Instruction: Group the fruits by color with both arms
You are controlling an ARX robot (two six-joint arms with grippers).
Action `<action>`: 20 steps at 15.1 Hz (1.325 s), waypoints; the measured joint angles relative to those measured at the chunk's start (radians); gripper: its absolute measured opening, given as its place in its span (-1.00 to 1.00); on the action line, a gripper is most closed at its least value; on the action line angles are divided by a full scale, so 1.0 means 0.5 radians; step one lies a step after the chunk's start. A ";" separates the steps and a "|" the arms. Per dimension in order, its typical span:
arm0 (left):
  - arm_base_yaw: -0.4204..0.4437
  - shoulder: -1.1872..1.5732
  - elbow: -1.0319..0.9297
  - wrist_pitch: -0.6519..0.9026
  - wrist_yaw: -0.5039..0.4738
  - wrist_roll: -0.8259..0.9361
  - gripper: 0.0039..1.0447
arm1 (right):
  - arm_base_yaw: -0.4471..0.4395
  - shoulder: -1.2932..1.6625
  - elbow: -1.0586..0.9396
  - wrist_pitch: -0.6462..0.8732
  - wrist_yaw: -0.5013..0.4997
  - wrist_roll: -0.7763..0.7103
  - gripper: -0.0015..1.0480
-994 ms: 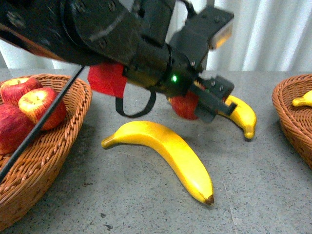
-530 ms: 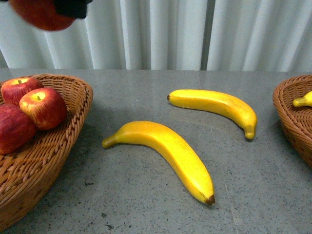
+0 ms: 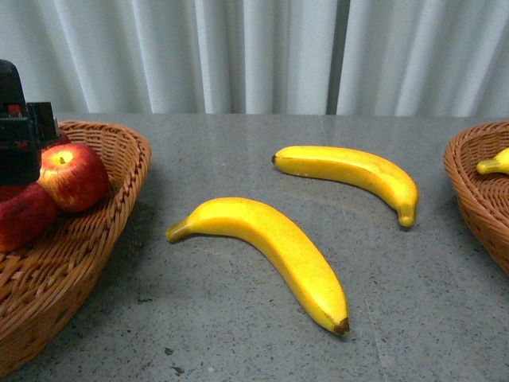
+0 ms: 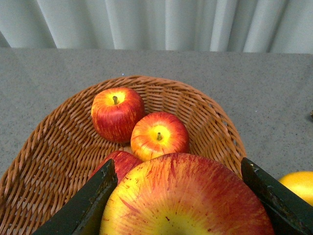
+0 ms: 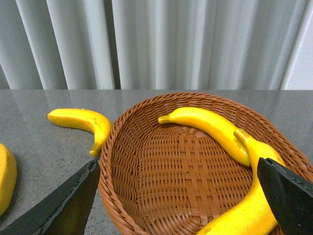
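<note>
My left gripper [image 4: 181,196] is shut on a red apple [image 4: 186,200] with a yellow-streaked top and holds it just above the left wicker basket [image 4: 205,103]. Three red apples [image 4: 117,112] lie in that basket. In the front view the left gripper [image 3: 22,151] is a black block over the basket's apples [image 3: 73,175]. Two yellow bananas lie on the grey table, one near [image 3: 266,255] and one far [image 3: 350,175]. My right gripper [image 5: 178,200] is open and empty over the right basket [image 5: 161,171], which holds two bananas [image 5: 210,127].
The right basket's rim [image 3: 477,191] shows at the front view's right edge with a banana tip [image 3: 495,163] in it. A white curtain [image 3: 262,56] hangs behind the table. The far banana also shows in the right wrist view [image 5: 83,122], left of the basket.
My left arm lifted the red apple from the table's middle, swung it up to the top left, and has now come down over the left basket. The bananas have not moved.
</note>
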 joint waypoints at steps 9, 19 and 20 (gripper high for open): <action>0.021 -0.179 0.032 0.137 0.155 -0.139 0.88 | 0.000 0.000 0.000 0.001 0.000 0.000 0.87; 0.322 -0.585 -0.410 0.386 0.530 0.114 -0.10 | 0.000 0.000 0.000 0.000 0.000 0.000 0.87; 0.442 -0.867 -0.644 0.353 0.661 0.114 -0.99 | 0.000 0.000 0.000 0.000 0.000 0.000 0.87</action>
